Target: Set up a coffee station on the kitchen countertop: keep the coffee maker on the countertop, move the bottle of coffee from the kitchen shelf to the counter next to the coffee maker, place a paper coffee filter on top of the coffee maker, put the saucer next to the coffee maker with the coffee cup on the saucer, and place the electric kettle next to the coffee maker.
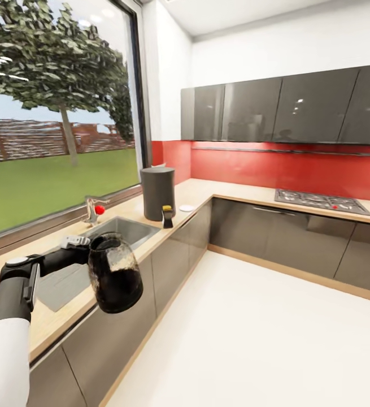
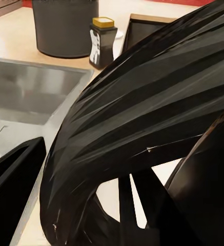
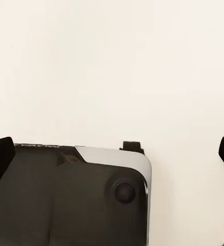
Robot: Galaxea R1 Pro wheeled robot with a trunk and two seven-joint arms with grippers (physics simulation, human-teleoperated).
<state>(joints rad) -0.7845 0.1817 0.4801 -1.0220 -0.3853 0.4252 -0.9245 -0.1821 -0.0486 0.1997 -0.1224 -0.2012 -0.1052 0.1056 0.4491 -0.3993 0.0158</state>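
The left end effector (image 1: 83,244) pinches the kettle (image 1: 115,273) at lower left, carrying it; next it needs setting on the tabletop (image 1: 199,191) beside the coffee maker (image 1: 157,193), near the jar (image 1: 167,216)

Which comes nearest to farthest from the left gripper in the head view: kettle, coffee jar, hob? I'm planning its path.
1. electric kettle, held at the left gripper.
2. bottle of coffee, farther along the countertop beside the coffee maker.
3. hob, on the far counter run.

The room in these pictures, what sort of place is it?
A modern home kitchen, rendered in simulation: an L-shaped wood-look countertop over glossy grey cabinets, a steel sink with faucet under a big garden window, and a gas hob against the red backsplash.
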